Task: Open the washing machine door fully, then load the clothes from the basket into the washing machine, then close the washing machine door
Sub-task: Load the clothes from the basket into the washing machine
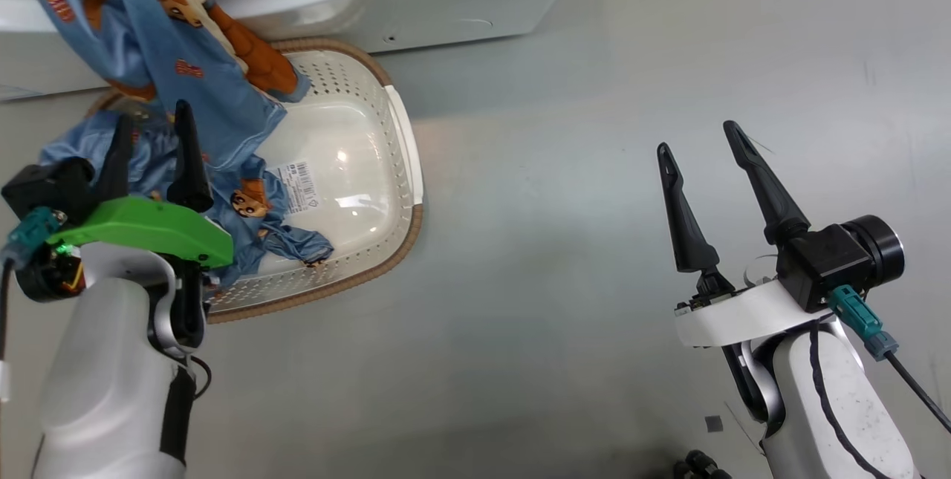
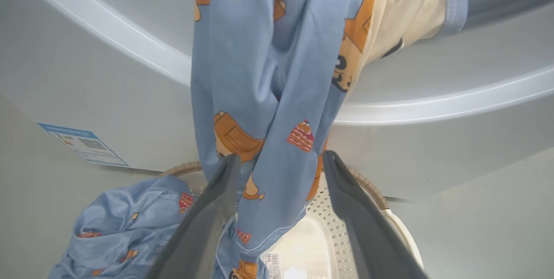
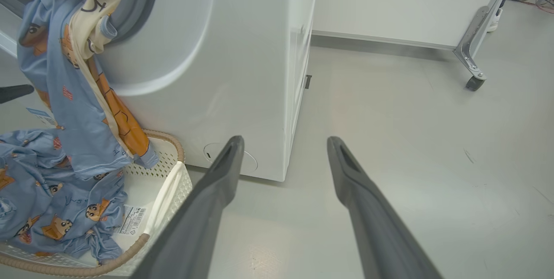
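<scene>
Your left gripper [image 2: 280, 156] stands wide open with nothing clamped. The clothes [image 2: 259, 75], light blue with orange and cream cartoon figures, hang straight ahead of its fingertips, and one fold drops between the two fingers. Above it they trail over the lip of the washing machine [image 2: 433, 149]. Below and to its left, the rest lies bunched in the basket [image 2: 368, 188]. A blue label [image 2: 82, 142] sits on the machine's front, off to its left. Your right gripper [image 1: 697, 136] is spread wide too, holding nothing, over the grey floor [image 1: 557, 278], with the basket well apart on its left.
</scene>
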### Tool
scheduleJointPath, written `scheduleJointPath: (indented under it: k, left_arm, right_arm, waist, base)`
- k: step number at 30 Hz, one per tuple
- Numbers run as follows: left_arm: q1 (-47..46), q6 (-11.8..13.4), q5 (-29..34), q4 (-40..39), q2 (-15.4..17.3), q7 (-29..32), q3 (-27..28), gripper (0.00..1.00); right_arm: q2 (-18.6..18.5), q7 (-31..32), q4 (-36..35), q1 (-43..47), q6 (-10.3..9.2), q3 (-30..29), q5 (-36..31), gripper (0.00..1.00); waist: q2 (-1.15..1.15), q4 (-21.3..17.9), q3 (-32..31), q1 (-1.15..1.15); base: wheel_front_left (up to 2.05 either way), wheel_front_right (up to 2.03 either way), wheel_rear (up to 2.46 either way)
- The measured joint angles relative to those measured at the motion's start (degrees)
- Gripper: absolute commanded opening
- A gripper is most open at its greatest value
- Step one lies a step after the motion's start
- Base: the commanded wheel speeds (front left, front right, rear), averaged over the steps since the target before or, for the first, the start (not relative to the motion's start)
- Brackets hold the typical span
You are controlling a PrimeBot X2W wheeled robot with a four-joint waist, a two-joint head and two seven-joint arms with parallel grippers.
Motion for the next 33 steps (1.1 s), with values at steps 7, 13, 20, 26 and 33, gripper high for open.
scheduleJointPath:
  k: [7,13,20,26,33]
  left_arm:
    - [-4.0,-0.3,-0.3,3.1,3.2,1.0,1.2,1.0]
    - [-7.7,-0.6,-0.4,4.3,4.3,1.1,1.5,1.0]
    - [-13.0,-1.3,-0.3,5.4,5.0,0.9,0.5,1.0]
    - [-16.1,-1.5,0.3,7.4,5.5,-0.6,0.7,0.94]
    - [-17.1,-1.4,0.5,10.4,5.4,-2.6,2.0,0.0]
  right_arm:
    - [0.1,0.0,-0.7,-0.6,0.0,0.7,0.0,1.0]
    - [0.2,0.0,-1.1,-1.3,0.0,0.8,0.0,1.0]
    - [0.3,0.0,-1.3,-1.3,-0.22,0.8,0.0,1.0]
    - [0.4,0.0,-1.3,-1.3,-0.33,0.8,0.0,1.0]
    - [0.5,0.0,-1.3,-1.3,-0.83,-0.2,0.0,1.0]
  waist:
    - [0.0,-2.4,3.0,0.0]
    - [0.0,-4.2,5.2,0.0]
    - [0.0,-6.5,7.7,0.0]
    - [0.0,-7.2,8.6,0.0]
    - [0.0,-6.3,8.2,0.0]
  base:
    - [0.0,0.0,0.0]
    - [0.0,0.0,0.0]
    - [0.0,0.0,0.0]
    - [0.0,0.0,0.0]
    - [0.0,0.0,0.0]
